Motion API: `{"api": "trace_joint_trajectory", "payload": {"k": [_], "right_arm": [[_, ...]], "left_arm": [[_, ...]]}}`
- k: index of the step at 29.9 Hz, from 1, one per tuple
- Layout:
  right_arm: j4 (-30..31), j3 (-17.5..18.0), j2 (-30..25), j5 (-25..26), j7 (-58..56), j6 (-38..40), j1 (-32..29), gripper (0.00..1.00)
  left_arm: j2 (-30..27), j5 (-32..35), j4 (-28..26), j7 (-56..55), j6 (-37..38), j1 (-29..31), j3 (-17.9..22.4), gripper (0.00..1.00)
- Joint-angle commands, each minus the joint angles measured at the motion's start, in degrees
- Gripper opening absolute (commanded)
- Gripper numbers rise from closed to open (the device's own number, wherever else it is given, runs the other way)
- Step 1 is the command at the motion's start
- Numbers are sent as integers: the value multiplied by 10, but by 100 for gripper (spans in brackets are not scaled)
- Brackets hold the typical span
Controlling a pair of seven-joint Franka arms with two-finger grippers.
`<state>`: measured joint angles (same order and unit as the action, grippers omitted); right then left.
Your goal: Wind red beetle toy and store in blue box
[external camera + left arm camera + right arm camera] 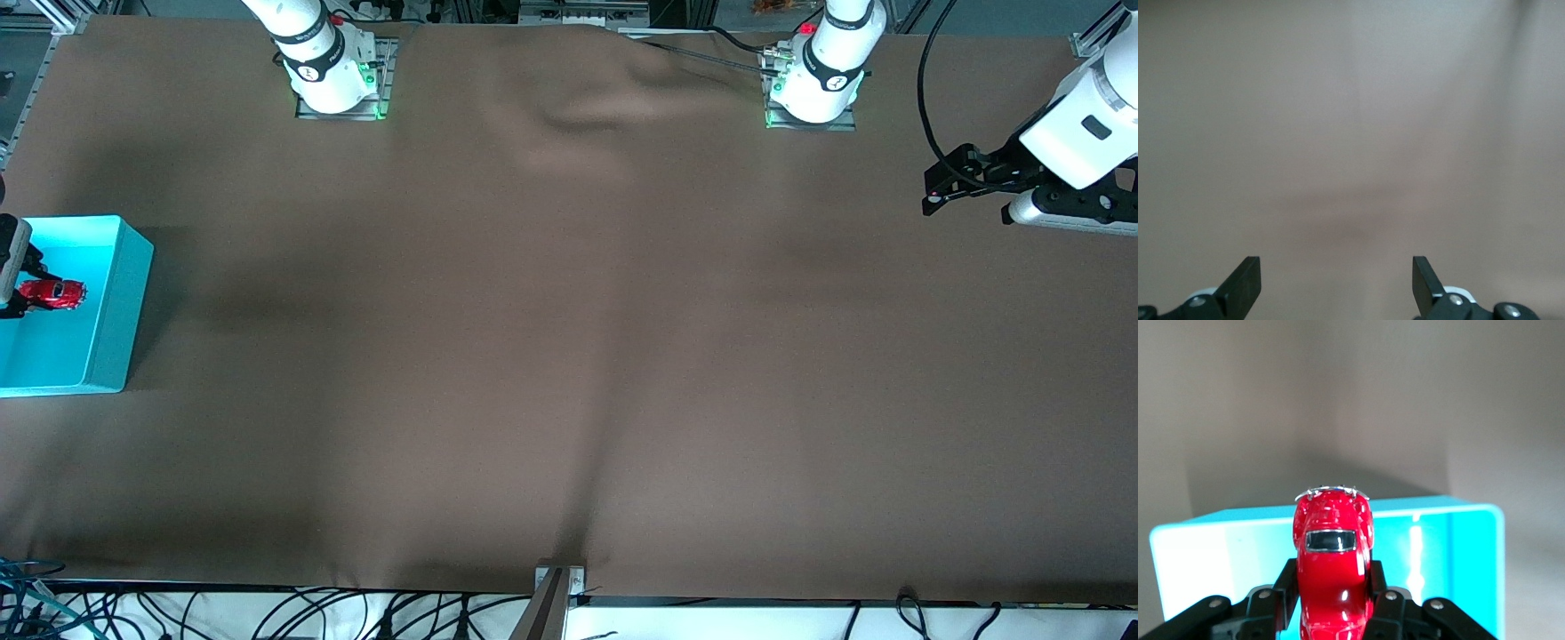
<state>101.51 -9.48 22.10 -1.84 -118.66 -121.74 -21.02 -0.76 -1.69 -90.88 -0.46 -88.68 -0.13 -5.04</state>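
Note:
The red beetle toy (53, 293) is a small glossy red car held in the air over the blue box (120, 302), a cyan bin at the right arm's end of the table. My right gripper (22, 298) is shut on the toy, mostly cut off by the edge of the front view. In the right wrist view the toy (1333, 567) sits between the black fingers (1281, 587) of my right gripper (1333, 587), above the box (1451, 553). My left gripper (933, 191) is open and empty, up over the left arm's end of the table; it also shows in the left wrist view (1337, 283).
A brown cloth (569, 356) covers the table, with wrinkles near the arm bases. Cables hang along the table's edge nearest the front camera. A metal bracket (558, 587) stands at the middle of that edge.

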Motion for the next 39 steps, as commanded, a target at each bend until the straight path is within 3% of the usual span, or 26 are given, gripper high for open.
{"api": "trace_joint_trajectory", "payload": {"k": [1,16,33,39], "right_arm": [[-25,4,41,-17,-24,-9,-33,38],[-25,5,111,-17,-66,-72,-106,38],[-25,5,145,-17,-66,-111,-121,39],[-26,5,152,-16,-67,-115,-122,45]], "left_arm": [[10,3,28,-2,15,2,1,100],[15,4,29,-2,14,4,0,100],[15,4,31,-2,15,10,0,100],[16,3,31,-2,14,8,0,100]]}}
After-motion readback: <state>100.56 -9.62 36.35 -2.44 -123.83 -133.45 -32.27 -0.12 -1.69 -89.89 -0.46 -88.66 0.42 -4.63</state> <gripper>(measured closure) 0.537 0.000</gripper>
